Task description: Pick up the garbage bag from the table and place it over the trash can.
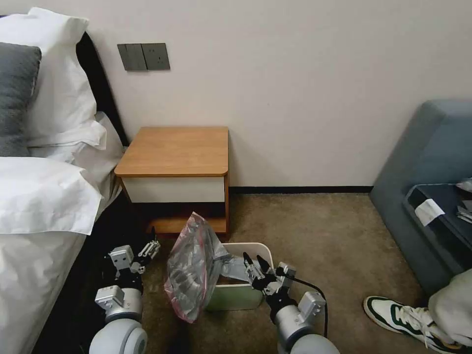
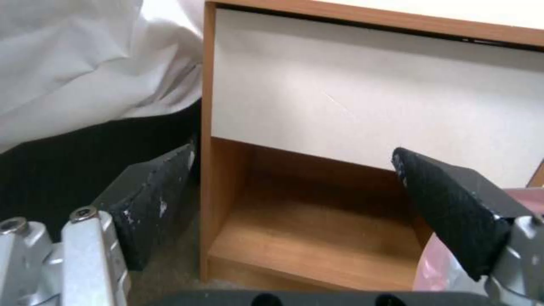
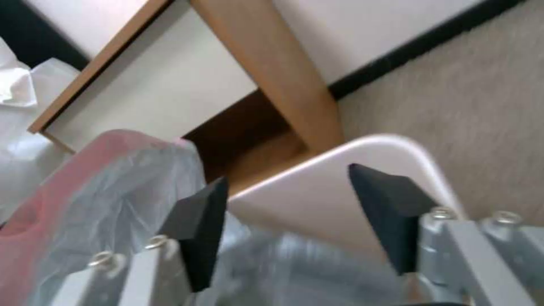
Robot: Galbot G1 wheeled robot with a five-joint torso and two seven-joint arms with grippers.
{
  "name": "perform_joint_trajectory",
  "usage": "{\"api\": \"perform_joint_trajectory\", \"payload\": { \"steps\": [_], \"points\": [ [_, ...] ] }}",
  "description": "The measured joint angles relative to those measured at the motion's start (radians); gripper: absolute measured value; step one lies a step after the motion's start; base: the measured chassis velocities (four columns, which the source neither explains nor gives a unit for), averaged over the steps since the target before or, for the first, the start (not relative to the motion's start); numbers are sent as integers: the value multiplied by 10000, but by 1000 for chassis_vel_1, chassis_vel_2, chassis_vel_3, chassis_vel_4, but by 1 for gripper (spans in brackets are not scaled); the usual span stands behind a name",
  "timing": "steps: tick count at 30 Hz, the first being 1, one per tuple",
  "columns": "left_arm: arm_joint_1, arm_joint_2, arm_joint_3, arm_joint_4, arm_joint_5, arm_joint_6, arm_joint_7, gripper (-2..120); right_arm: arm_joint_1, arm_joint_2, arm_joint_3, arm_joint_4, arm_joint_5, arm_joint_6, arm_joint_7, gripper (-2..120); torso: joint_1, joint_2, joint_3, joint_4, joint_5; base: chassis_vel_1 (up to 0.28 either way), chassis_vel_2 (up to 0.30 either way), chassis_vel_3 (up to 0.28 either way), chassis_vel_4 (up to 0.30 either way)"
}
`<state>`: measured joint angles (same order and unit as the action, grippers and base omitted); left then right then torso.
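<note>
1. Now the garbage bag point(image 1: 194, 268) is off the table point(image 1: 177, 150) and sits at the trash can point(image 1: 246, 280), draped over its left rim, with much of the crinkled plastic hanging down the outside on that side.
2. The right hand point(image 1: 255, 267) hovers just above the can's near rim; its fingers are spread apart with nothing between them, and the right wrist view shows bag plastic right below them.
3. The left hand point(image 1: 147, 250) hangs low over the carpet, between the bed point(image 1: 44, 216) and the bag, fingers wide open and empty, facing the table's lower shelf point(image 2: 317, 238).
4. By my reading the bag is only half on: the right and far rims look bare.
5. The risk is that the loose weight outside pulls the bag off the rim.
6. A careless pinch could grab only one layer, tear the thin film, or nudge the light can across the carpet.
</note>
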<state>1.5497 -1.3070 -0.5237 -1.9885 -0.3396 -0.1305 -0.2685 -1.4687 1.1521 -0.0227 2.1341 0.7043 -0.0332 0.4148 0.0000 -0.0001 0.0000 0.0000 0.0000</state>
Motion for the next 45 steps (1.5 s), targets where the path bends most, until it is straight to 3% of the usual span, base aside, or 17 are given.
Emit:
{"api": "perform_joint_trajectory", "payload": {
  "steps": [8,11,13,14,16,20,23,25,26,29,30,34,35,38,43,45],
  "points": [
    [215,152,52,-472,-313,461,266,91,-148,-51,659,-69,-1799,941,-941,91,0,0,0,0,0,0,0,0,0],
    [398,224,60,-929,-718,849,811,93,-250,-43,791,-35,-1975,1145,-1235,99,0,0,0,0,2,0,0,0,0],
    [524,247,69,-1293,-1222,843,1662,99,-318,36,861,-17,-2041,1287,-1341,100,0,0,0,0,0,0,0,0,0],
    [524,247,69,-1293,-1222,843,1662,99,-318,36,861,-17,-2041,1287,-1341,100,0,0,0,0,0,0,0,0,0],
    [542,236,170,-1492,-1475,-264,2283,100,-411,172,929,-17,-2129,1428,-1461,100,0,0,0,0,-1,0,0,0,0],
    [552,287,139,-1894,-753,-887,2464,97,-507,252,968,-16,-2187,1518,-1510,100,0,0,0,0,0,0,0,0,0],
    [689,407,176,-2402,-87,-786,2398,99,-543,289,979,-17,-2209,1582,-1545,100,0,0,0,0,0,0,0,0,0],
    [777,526,463,-2961,-221,-119,2204,100,-543,371,965,-31,-2229,1645,-1597,100,0,1,-1,1,1,0,0,0,0],
    [777,526,463,-2961,-221,-119,2204,100,-543,371,965,-31,-2229,1645,-1597,100,0,1,-1,1,1,0,0,0,0],
    [784,532,828,-3221,-1341,1292,2202,100,-540,500,844,-57,-2303,1777,-1661,100,0,1,-1,0,1,0,0,0,0],
    [784,532,828,-3221,-1341,1292,2202,100,-540,500,844,-57,-2303,1777,-1661,100,0,1,-1,0,1,0,0,0,0],
    [813,471,957,-3270,-2474,3806,2447,100,-722,570,839,-57,-2437,2090,-1944,100,0,0,-1,0,-1,0,0,0,0],
    [813,471,957,-3270,-2474,3806,2447,100,-722,570,839,-57,-2437,2090,-1944,100,0,0,-1,0,-1,0,0,0,0],
    [720,367,839,-3292,-2848,4998,2619,100,-873,558,975,-35,-2440,2256,-2048,100,0,0,-1,0,0,0,0,0,0],
    [665,236,876,-3219,-2689,5328,2110,100,-1048,555,1112,-25,-2437,2393,-2162,100,0,1,-1,0,1,0,0,0,0],
    [652,142,891,-3120,-2413,5696,1579,100,-1157,564,1169,-25,-2436,2450,-2204,100,0,1,-1,0,1,0,0,0,0]
  ]
}}
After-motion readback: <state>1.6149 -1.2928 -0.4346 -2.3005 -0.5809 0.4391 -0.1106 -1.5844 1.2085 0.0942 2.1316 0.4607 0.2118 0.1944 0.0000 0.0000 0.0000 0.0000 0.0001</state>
